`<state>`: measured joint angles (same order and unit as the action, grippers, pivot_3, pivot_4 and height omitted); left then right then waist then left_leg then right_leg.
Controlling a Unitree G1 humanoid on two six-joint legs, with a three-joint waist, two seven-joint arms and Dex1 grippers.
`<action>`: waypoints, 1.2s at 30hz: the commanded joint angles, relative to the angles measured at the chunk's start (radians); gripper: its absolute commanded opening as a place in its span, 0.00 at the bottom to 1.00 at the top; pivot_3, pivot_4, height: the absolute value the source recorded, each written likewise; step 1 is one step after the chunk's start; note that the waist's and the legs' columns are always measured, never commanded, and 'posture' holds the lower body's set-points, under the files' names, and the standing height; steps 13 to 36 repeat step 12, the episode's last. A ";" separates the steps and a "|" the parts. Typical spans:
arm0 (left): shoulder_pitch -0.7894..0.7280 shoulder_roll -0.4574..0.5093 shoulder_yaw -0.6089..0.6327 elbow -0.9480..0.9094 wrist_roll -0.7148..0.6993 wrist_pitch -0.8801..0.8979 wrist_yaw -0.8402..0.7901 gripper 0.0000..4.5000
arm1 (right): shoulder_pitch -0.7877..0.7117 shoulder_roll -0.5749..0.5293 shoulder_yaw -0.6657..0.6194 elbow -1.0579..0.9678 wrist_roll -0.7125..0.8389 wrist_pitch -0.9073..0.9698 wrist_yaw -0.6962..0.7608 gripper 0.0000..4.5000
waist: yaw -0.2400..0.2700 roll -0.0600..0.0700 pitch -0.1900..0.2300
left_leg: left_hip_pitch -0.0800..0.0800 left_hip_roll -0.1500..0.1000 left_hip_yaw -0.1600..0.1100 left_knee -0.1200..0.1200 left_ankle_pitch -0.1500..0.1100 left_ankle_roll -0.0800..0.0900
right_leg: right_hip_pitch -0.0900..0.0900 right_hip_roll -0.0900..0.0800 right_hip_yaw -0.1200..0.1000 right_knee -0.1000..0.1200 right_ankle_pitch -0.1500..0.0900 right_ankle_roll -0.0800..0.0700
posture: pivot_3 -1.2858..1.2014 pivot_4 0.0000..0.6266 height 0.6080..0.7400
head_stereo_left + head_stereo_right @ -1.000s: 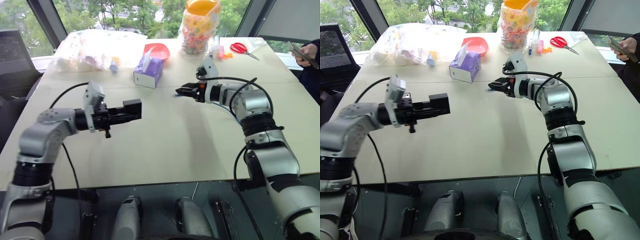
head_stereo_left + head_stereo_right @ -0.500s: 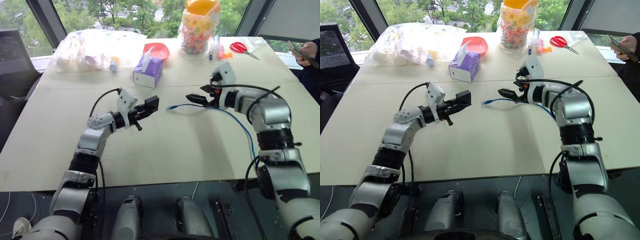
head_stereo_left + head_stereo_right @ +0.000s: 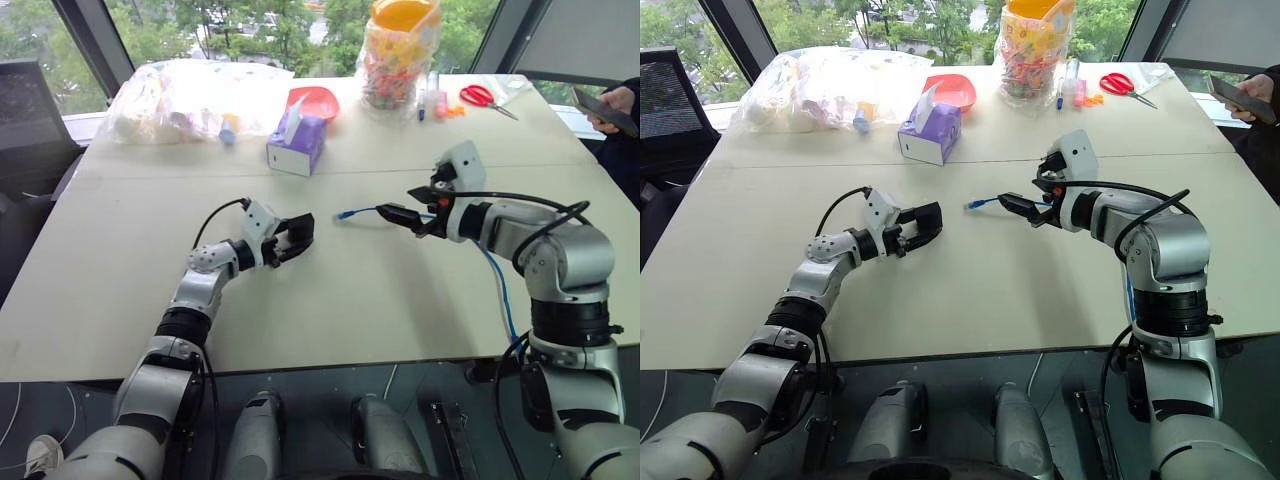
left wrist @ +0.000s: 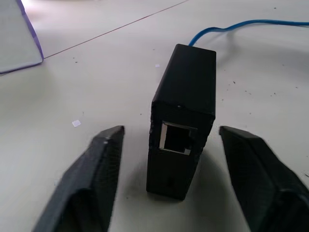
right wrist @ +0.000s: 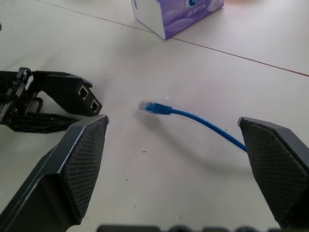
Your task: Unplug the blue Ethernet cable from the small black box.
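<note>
The small black box (image 4: 188,82) stands on the table between the fingers of my left gripper (image 4: 172,135), which is open with a gap on each side of the box. The port facing the wrist camera is empty. The blue Ethernet cable (image 5: 203,123) lies loose on the table, its plug end (image 3: 343,214) a short way to the right of the box. From there it runs right and drops over the table's front edge. My right gripper (image 5: 172,122) hovers open over the cable, behind the plug, with nothing between its fingers.
A purple tissue box (image 3: 296,143) sits beyond the black box, with a red bowl (image 3: 315,98) and a clear plastic bag (image 3: 185,98) behind it. A jar of colourful items (image 3: 398,55) and red scissors (image 3: 485,96) are at the back. A person's hand with a phone (image 3: 610,105) is far right.
My left gripper swung in from the left, came down to the table with the black box and opened off it. My right gripper opened wider over the cable and drew back to the right.
</note>
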<state>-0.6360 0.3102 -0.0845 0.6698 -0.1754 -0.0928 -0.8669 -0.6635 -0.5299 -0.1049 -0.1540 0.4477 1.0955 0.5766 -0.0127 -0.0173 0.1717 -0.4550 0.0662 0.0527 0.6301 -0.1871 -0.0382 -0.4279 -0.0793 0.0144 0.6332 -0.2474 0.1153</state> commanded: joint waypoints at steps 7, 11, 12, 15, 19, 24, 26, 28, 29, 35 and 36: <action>0.134 0.154 0.087 -0.402 -0.114 0.231 -0.070 0.99 | 0.061 -0.107 0.042 -0.157 0.077 0.014 0.101 1.00 | 0.001 0.000 0.000 | 0.000 0.000 0.000 0.000 0.000 0.000 | 0.000 0.000 0.000 0.000 0.000 0.000 | 0.52 0.24 0.96; 0.182 0.226 0.136 -0.568 -0.191 0.374 -0.080 0.99 | 0.093 -0.148 0.049 -0.218 0.110 0.010 0.139 1.00 | 0.001 0.000 0.000 | 0.000 0.000 -0.001 0.001 0.000 0.000 | 0.000 0.000 0.000 0.000 -0.002 -0.004 | 0.52 0.24 0.96; 0.194 0.247 0.153 -0.613 -0.214 0.412 -0.083 0.99 | 0.101 -0.157 0.049 -0.234 0.119 0.010 0.148 1.00 | 0.001 0.000 0.000 | 0.000 0.000 -0.001 0.001 0.000 0.000 | 0.000 0.000 0.000 0.000 -0.002 -0.004 | 0.52 0.24 0.96; 0.194 0.247 0.153 -0.613 -0.214 0.412 -0.083 0.99 | 0.101 -0.157 0.049 -0.234 0.119 0.010 0.148 1.00 | 0.001 0.000 0.000 | 0.000 0.000 -0.001 0.001 0.000 0.000 | 0.000 0.000 0.000 0.000 -0.002 -0.004 | 0.52 0.24 0.96; 0.194 0.247 0.153 -0.613 -0.214 0.412 -0.083 0.99 | 0.101 -0.157 0.049 -0.234 0.119 0.010 0.148 1.00 | 0.001 0.000 0.000 | 0.000 0.000 -0.001 0.001 0.000 0.000 | 0.000 0.000 0.000 0.000 -0.002 -0.004 | 0.52 0.24 0.96; 0.194 0.247 0.153 -0.613 -0.214 0.412 -0.083 0.99 | 0.101 -0.157 0.049 -0.234 0.119 0.010 0.148 1.00 | 0.001 0.000 0.000 | 0.000 0.000 -0.001 0.001 0.000 0.000 | 0.000 0.000 0.000 0.000 -0.002 -0.004 | 0.52 0.24 0.96; 0.194 0.247 0.153 -0.613 -0.214 0.412 -0.083 0.99 | 0.101 -0.157 0.049 -0.234 0.119 0.010 0.148 1.00 | 0.001 0.000 0.000 | 0.000 0.000 -0.001 0.001 0.000 0.000 | 0.000 0.000 0.000 0.000 -0.002 -0.004 | 0.52 0.24 0.96; 0.194 0.247 0.153 -0.613 -0.214 0.412 -0.083 0.99 | 0.101 -0.157 0.049 -0.234 0.119 0.010 0.148 1.00 | 0.001 0.000 0.000 | 0.000 0.000 -0.001 0.001 0.000 0.000 | 0.000 0.000 0.000 0.000 -0.002 -0.004 | 0.52 0.24 0.96; 0.194 0.247 0.153 -0.613 -0.214 0.412 -0.083 0.99 | 0.101 -0.157 0.049 -0.234 0.119 0.010 0.148 1.00 | 0.001 0.000 0.000 | 0.000 0.000 -0.001 0.001 0.000 0.000 | 0.000 0.000 0.000 0.000 -0.002 -0.004 | 0.52 0.24 0.96; 0.194 0.247 0.153 -0.613 -0.214 0.412 -0.083 0.99 | 0.101 -0.157 0.049 -0.234 0.119 0.010 0.148 1.00 | 0.001 0.000 0.000 | 0.000 0.000 -0.001 0.001 0.000 0.000 | 0.000 0.000 0.000 0.000 -0.002 -0.004 | 0.52 0.24 0.96; 0.194 0.247 0.153 -0.613 -0.214 0.412 -0.083 0.99 | 0.101 -0.157 0.049 -0.234 0.119 0.010 0.148 1.00 | 0.001 0.000 0.000 | 0.000 0.000 -0.001 0.001 0.000 0.000 | 0.000 0.000 0.000 0.000 -0.002 -0.004 | 0.52 0.24 0.96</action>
